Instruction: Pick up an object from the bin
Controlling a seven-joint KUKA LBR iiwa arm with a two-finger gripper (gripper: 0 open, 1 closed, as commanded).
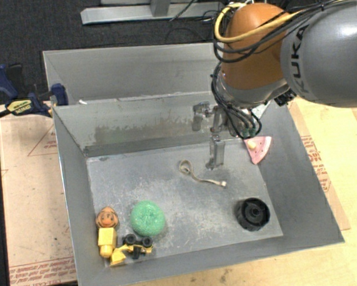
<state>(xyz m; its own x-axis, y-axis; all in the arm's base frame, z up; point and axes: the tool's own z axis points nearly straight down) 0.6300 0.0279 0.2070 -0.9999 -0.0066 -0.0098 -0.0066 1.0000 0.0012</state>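
My gripper (213, 162) hangs below the arm's wrist in the middle of the bin, toward the back, its tip low near the floor. Just left of and below the tip lies a thin beige cord (199, 175), looped at one end, apart from the gripper. A pink wedge-shaped piece (259, 149) rests against the right wall, to the right of the gripper. Nothing shows in the gripper.
A black round cap-like part (253, 214) sits at the front right. At the front left lie a green ball (148, 217), a yellow toy figure with an orange head (106, 233) and a small yellow-and-black toy (131, 249).
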